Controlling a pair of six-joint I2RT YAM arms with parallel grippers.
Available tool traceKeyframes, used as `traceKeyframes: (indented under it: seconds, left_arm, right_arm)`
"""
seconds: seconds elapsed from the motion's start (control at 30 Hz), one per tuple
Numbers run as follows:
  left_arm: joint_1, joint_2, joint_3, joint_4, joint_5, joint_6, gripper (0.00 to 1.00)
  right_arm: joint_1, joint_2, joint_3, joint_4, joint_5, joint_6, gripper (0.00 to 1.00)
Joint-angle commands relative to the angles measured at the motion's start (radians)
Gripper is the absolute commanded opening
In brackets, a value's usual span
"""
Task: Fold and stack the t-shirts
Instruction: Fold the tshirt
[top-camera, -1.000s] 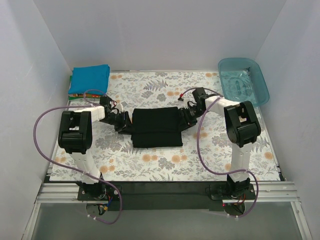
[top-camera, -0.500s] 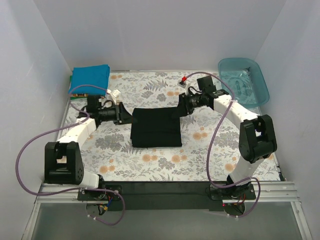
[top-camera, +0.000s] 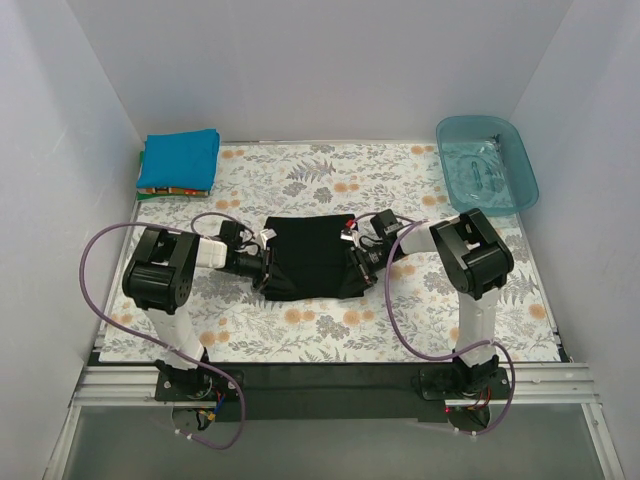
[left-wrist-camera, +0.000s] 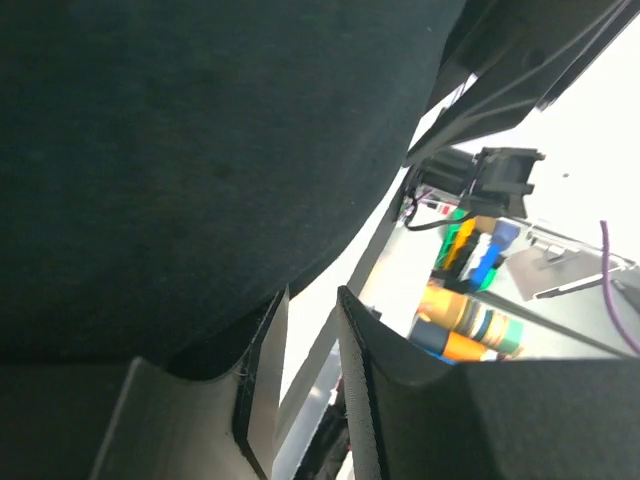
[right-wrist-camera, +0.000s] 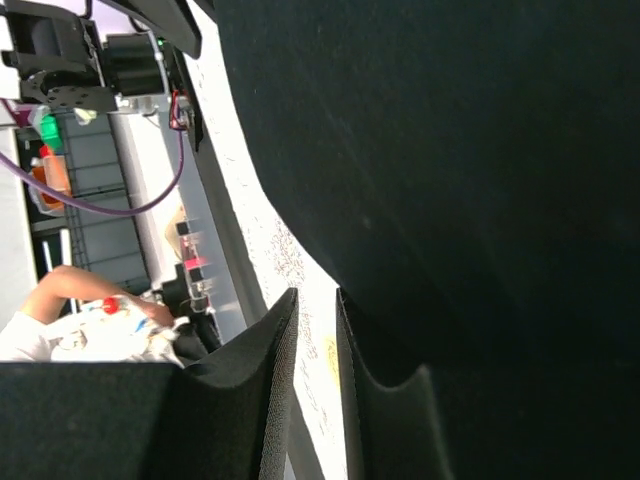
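- Black t-shirt (top-camera: 310, 258) lies folded into a rough rectangle on the floral tablecloth (top-camera: 330, 330) that covers the worktop; it is not yet on any pile.
- Left fingers (left-wrist-camera: 262, 380) sit at the black t-shirt's left edge and right fingers (right-wrist-camera: 265, 400) at its right edge, both low against the cloth. Each pair is drawn nearly together, with only a thin slit of light between. Whether any cloth is nipped there cannot be told.
- If one pair holds a hem and the other holds nothing, a lift would probably drag the black t-shirt lopsided and spill the fold open.
- The cloth is soft, so if it is carried by two side edges alone, its middle may sag and the layers may slide apart.
- Fingers this low could catch the tablecloth along with the shirt and rumple it.
- Blue t-shirt (top-camera: 180, 158) lies folded well off to the far left of the black t-shirt, on slivers of orange and green shirts (top-camera: 172, 191); this is probably the stacking spot.
- Teal plastic tub (top-camera: 487, 160) stands well apart to the far right of the black t-shirt and is not in the way.
- Only tablecloth shows between the black t-shirt and the blue one, but the left arm (top-camera: 160, 275) sits on that side and may crowd a carry.
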Motion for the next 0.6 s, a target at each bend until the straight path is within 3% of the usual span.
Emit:
traceKeyframes:
  seconds: [0.0,0.13,0.23,0.3,0.57]
  left_arm:
    - [0.022,-0.026,0.031,-0.097,-0.037,0.12,0.26]
    - [0.046,-0.208,0.073,-0.185,0.119,0.233,0.31]
    - [0.055,-0.311,0.142,-0.073,0.094,0.156,0.35]
    - [0.062,-0.269,0.172,0.111,0.048,0.027,0.34]
    - [0.097,0.076,0.375,0.407,-0.09,-0.207,0.32]
  right_arm:
    - [-0.016,-0.038,0.001,-0.01,0.024,-0.049,0.29]
    - [-0.02,-0.196,0.104,-0.129,-0.073,-0.122,0.31]
    - [-0.068,-0.216,0.222,-0.098,-0.042,-0.098,0.36]
    - [-0.095,-0.135,0.325,-0.08,-0.007,-0.063,0.36]
    - [-0.141,0.167,0.605,0.061,0.044,0.072,0.34]
